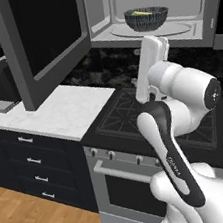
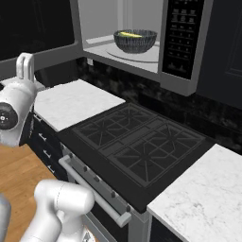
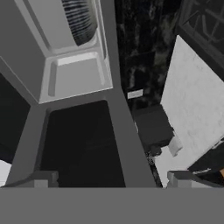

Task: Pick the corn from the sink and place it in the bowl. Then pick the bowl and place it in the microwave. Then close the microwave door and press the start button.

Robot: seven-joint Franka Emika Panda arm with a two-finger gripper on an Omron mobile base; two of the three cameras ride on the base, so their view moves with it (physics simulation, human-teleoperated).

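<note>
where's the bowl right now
The bowl sits on the round turntable inside the open microwave above the stove, with the corn lying in it.

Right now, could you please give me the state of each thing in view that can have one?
microwave door: swung open to the left.
microwave: open, bowl inside.
bowl: upright on the turntable, corn in it.
corn: lying in the bowl.
gripper: jaws wide open, holding nothing, facing the open door's edge.
oven door: closed.
drawers: closed.
</note>
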